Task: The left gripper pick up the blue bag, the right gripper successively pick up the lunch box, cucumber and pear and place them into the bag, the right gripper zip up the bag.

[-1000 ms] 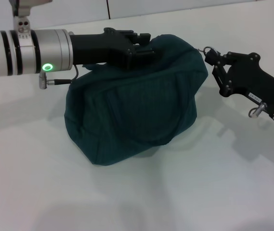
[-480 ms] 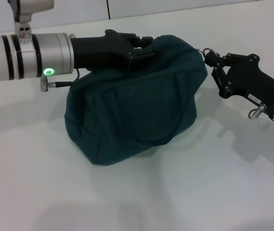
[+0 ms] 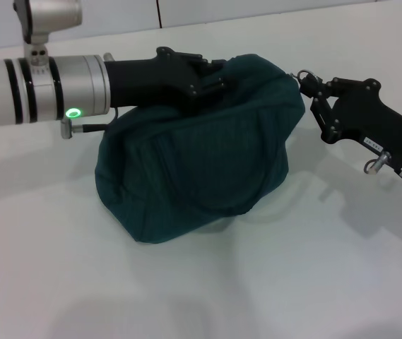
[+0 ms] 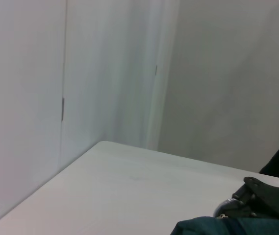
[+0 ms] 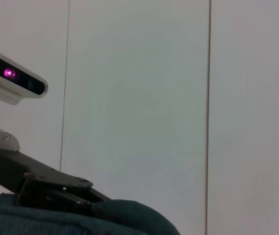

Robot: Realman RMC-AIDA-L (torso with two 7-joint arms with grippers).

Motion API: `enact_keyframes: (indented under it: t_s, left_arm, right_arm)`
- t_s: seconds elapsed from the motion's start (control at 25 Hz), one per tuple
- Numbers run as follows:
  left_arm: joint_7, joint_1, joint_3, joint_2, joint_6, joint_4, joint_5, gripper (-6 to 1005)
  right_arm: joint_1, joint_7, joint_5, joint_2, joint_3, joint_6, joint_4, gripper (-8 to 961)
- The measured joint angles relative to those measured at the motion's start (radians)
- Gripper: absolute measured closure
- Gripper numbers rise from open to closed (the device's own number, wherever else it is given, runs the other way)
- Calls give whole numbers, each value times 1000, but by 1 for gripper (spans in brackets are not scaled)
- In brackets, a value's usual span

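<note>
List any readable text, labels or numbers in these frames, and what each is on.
No text reads clearly.
Right gripper: a small white label on its body, print too small to read.
Left gripper, bag and table: no markings visible.
Left arm: only a green indicator light, no text.

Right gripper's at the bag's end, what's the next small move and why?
Probably open and back away: the right gripper is shut on the zipper pull at the far end of the blue bag, which looks zipped, while the left gripper holds its top.
</note>
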Motion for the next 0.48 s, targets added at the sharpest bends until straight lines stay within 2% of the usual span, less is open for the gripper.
enact_keyframes:
  t_s: [0.48]
  left_arm:
    - [84, 54, -2, 0, 23, 7, -109, 757]
  right_arm:
    - [-7, 0, 0, 0, 5, 2, 3, 941]
